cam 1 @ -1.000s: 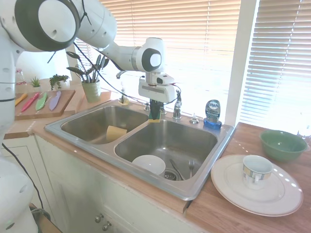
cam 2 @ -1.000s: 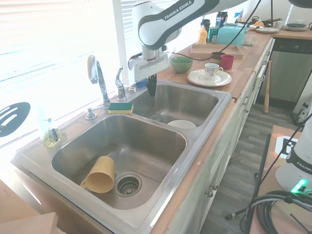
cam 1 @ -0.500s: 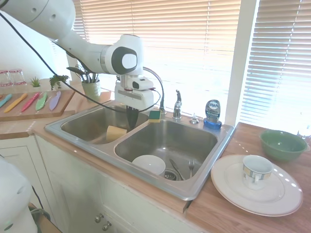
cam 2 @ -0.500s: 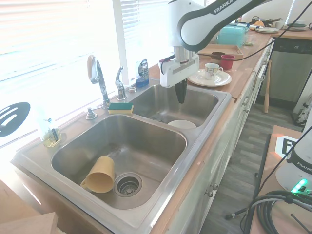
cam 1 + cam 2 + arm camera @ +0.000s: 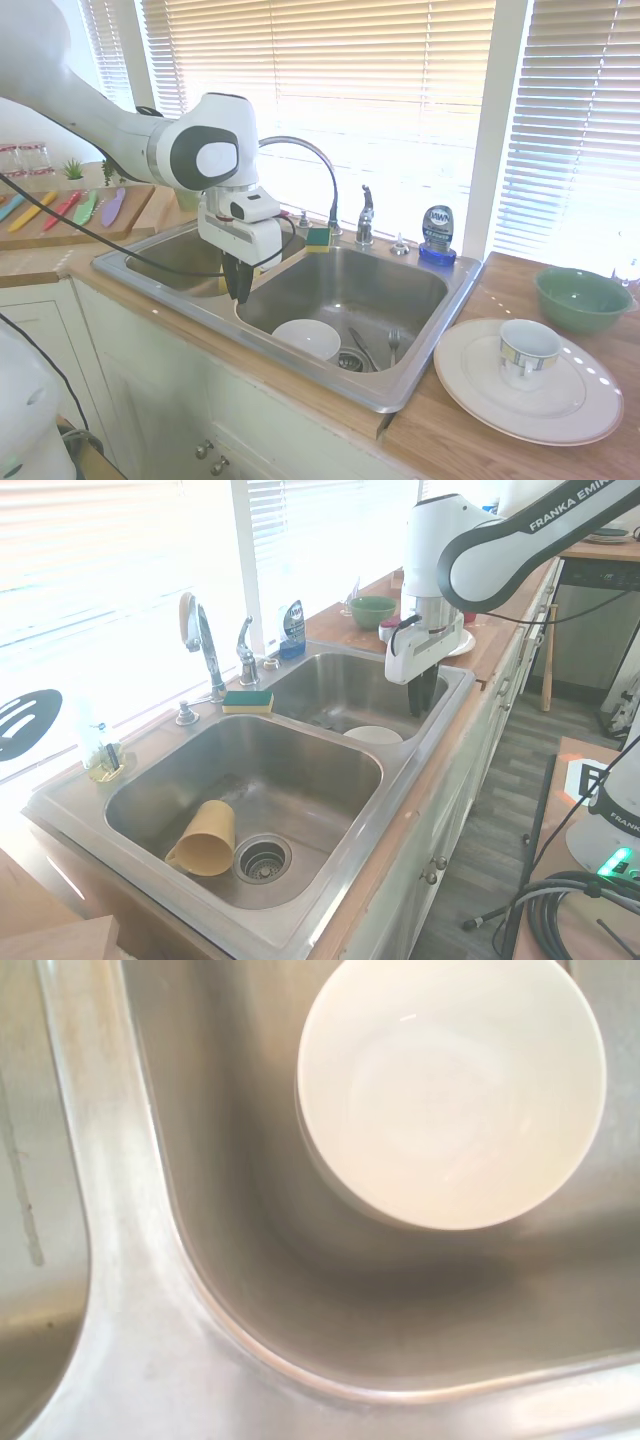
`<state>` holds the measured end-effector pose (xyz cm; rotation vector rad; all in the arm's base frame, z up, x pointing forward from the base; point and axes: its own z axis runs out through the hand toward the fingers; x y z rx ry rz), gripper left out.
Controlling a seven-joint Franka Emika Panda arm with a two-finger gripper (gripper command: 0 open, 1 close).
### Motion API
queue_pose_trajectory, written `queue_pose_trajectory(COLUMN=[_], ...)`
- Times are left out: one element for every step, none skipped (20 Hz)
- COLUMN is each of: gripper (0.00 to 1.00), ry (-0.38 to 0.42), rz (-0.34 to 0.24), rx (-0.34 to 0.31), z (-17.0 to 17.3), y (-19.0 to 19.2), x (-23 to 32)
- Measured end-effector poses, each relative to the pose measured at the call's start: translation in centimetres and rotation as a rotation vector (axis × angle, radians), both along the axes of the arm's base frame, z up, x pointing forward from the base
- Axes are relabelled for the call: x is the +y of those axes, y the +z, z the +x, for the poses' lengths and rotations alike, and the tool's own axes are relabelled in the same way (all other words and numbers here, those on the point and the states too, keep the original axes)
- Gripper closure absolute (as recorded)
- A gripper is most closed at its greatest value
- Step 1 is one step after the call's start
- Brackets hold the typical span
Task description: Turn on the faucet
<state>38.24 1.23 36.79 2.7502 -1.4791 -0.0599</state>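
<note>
The faucet's thin chrome gooseneck spout (image 5: 300, 143) arches over the sink's back ledge, with its small lever handle (image 5: 366, 205) standing just right of it. The second exterior view shows the spout (image 5: 205, 640) and the lever (image 5: 245, 640) at the window side. My gripper (image 5: 240, 285) points straight down, slightly open with nothing in it, over the sink's front edge near the divider, far from the faucet. From the other side the gripper (image 5: 420, 695) hangs above the basin that holds a white bowl (image 5: 373, 735). The wrist view looks down on that bowl (image 5: 450, 1090).
A green and yellow sponge (image 5: 318, 238) lies on the back ledge, a blue soap bottle (image 5: 437, 232) further right. A yellow cup (image 5: 205, 838) lies in the other basin. A plate (image 5: 575, 410) with a mug (image 5: 527, 350) and a green bowl (image 5: 580, 298) sit on the counter.
The arm has swung away from the faucet at the back ledge, across the basin, to the sink's front edge. The gripper opened slightly. The lever looks unchanged.
</note>
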Motion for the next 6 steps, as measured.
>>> queue_pose_trajectory(gripper=[0.00, 0.00, 0.00, 0.00, 0.00, 0.00], ry=[0.000, 0.000, 0.000, 0.001, 0.002, 0.002], rz=[0.001, 0.000, 0.000, -0.001, -0.001, -0.001], rx=[-0.001, -0.001, -0.001, -0.001, -0.001, -0.001], z=[0.00, 0.00, 0.00, 0.00, 0.00, -0.01], y=[0.04, 0.03, 0.03, 0.03, 0.04, 0.05], x=[-0.02, -0.05, -0.07, -0.08, -0.08, -0.08])
